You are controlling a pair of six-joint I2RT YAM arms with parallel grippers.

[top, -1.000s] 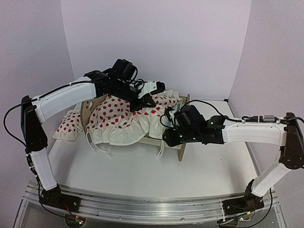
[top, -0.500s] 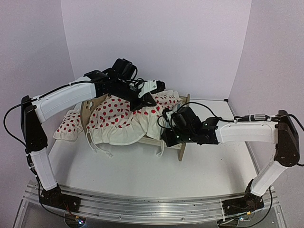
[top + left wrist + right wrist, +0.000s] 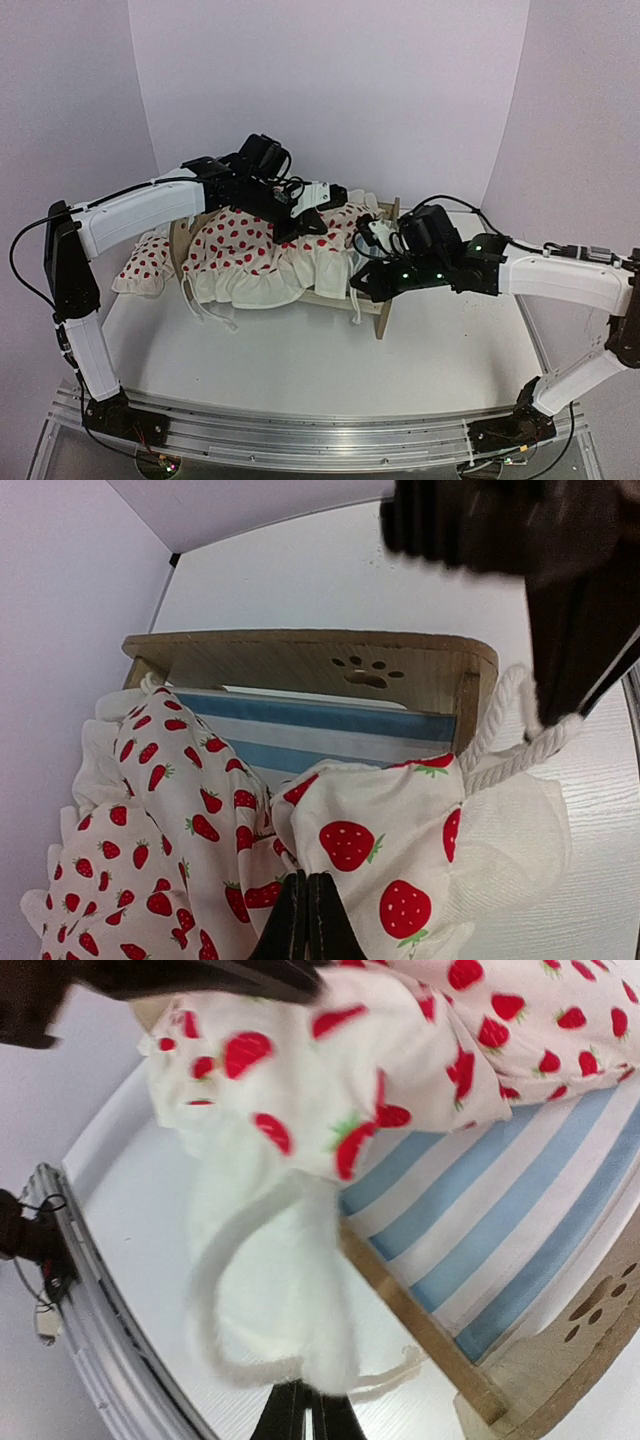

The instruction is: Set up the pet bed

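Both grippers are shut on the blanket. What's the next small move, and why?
Probably draw the blanket a little toward the paw-print end board. The left gripper pinches its cloth and the right gripper its white tie cord, and a band of striped mattress beside that board lies uncovered.
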